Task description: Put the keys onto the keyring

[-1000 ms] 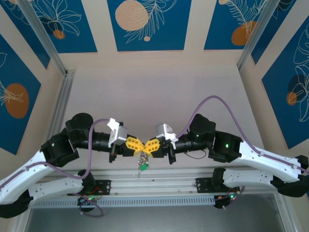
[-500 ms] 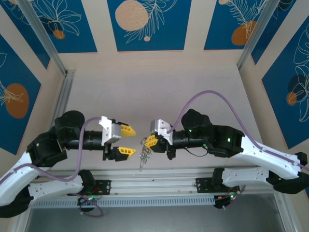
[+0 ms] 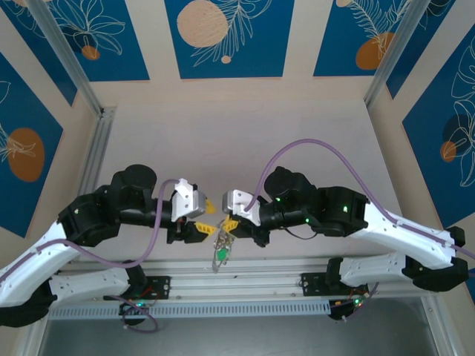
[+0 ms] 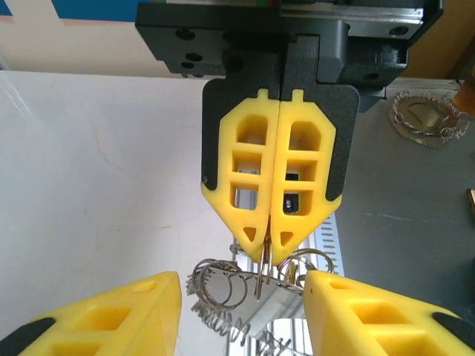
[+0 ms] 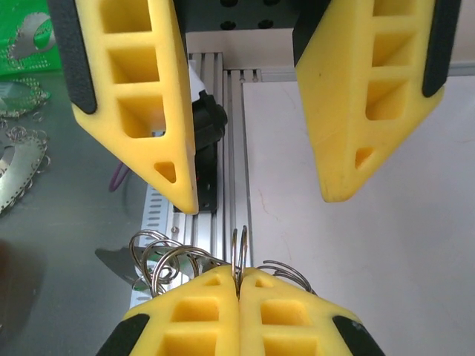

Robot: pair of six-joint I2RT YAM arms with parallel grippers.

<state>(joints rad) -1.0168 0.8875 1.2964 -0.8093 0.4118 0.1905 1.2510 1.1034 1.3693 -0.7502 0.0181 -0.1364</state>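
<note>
My right gripper (image 3: 228,222) is shut on the keyring (image 3: 223,231), a thin double wire loop, high over the table's near edge. The loop stands edge-on from between its yellow fingertips (image 5: 239,276). Smaller rings (image 5: 159,259) fan out to the left of it. The keys (image 3: 220,246) hang below in a bunch, with a green tag (image 3: 221,256) among them. My left gripper (image 3: 205,217) faces the right one, open, with one finger on each side of the hanging rings and apart from them. In the left wrist view the keyring (image 4: 260,278) hangs from the shut right fingers (image 4: 271,185), above my own gripper (image 4: 241,289).
An aluminium rail (image 3: 237,285) runs along the near edge, below the grippers. The pale table (image 3: 237,141) stretches away behind them. Loose silver rings and chains lie on the grey surface beyond the rail (image 4: 423,119) (image 5: 22,148).
The left gripper let go of the keyring, opened and backed off left, then narrowed and came close again. The right gripper kept hold of the keyring.
</note>
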